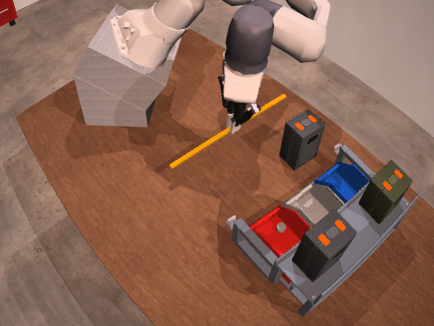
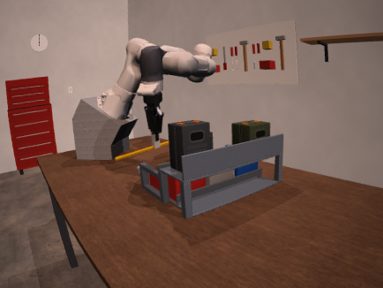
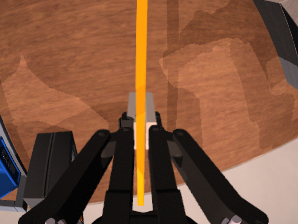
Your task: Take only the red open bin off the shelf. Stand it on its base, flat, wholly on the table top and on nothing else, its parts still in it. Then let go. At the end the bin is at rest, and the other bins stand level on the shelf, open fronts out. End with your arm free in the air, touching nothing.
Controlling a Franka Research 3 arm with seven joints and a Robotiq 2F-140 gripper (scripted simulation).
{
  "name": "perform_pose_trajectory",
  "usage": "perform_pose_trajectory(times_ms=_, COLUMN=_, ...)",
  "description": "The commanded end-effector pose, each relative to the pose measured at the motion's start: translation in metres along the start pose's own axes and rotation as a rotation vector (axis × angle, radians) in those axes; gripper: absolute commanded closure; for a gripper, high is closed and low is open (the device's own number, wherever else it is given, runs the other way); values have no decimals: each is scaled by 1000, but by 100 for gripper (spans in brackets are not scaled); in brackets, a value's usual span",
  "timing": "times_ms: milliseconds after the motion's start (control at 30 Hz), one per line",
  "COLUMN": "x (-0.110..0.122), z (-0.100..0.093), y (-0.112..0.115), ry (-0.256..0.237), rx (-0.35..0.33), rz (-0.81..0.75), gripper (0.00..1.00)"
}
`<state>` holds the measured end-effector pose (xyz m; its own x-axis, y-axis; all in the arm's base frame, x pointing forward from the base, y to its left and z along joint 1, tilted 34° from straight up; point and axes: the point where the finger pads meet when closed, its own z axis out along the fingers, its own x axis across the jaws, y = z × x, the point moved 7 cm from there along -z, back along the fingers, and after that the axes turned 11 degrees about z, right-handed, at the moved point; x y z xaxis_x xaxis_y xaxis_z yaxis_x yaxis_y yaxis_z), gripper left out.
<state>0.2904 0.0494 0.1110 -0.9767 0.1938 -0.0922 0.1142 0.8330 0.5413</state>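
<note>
The red open bin [image 1: 265,232] [image 2: 199,183] sits at one end of the grey shelf [image 1: 252,245] [image 2: 229,195], with a round grey part inside. The beige-grey bin [image 1: 322,202] is in the middle and the blue bin [image 1: 347,181] [image 2: 246,170] [image 3: 6,175] at the other end, open fronts out. My gripper [image 1: 232,128] [image 2: 155,142] [image 3: 140,103] is shut on a long yellow bar [image 1: 200,148] [image 2: 132,154] [image 3: 142,50], near its middle. It is away from the shelf, between it and the robot base. The bar is low over the table; whether it touches is unclear.
A dark case [image 1: 300,145] [image 3: 50,165] stands on the table near the blue bin's front. Another dark case [image 1: 322,250] [image 2: 190,143] and an olive case [image 1: 384,192] [image 2: 251,132] stand on top of the shelf. The robot's grey base block [image 1: 115,97] [image 2: 94,134] is behind the bar.
</note>
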Motion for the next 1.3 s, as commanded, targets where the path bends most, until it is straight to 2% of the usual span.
perform_pose_trajectory(times_ms=0, x=12, z=0, y=-3, ry=-236, rx=67, rz=13, gripper=100)
perform_pose_trajectory(times_ms=67, x=12, z=0, y=-3, ry=-236, rx=67, rz=13, gripper=100)
perform_pose_trajectory(times_ms=100, x=1, z=4, y=0, ry=-52, rx=16, rz=5, gripper=100)
perform_pose_trajectory(times_ms=233, x=9, z=20, y=-2, ry=-236, rx=67, rz=13, gripper=100)
perform_pose_trajectory(times_ms=633, x=9, z=20, y=-2, ry=-236, rx=67, rz=13, gripper=100)
perform_pose_trajectory(times_ms=667, x=0, z=25, y=3, ry=-72, rx=20, rz=15, gripper=100)
perform_pose_trajectory(times_ms=800, x=5, z=39, y=-2, ry=-236, rx=67, rz=13, gripper=100)
perform_pose_trajectory(times_ms=1200, x=5, z=39, y=-2, ry=-236, rx=67, rz=13, gripper=100)
perform_pose_trajectory(times_ms=1233, x=1, z=45, y=4, ry=-109, rx=27, rz=34, gripper=100)
perform_pose_trajectory(times_ms=1267, x=1, z=47, y=2, ry=-141, rx=37, rz=29, gripper=100)
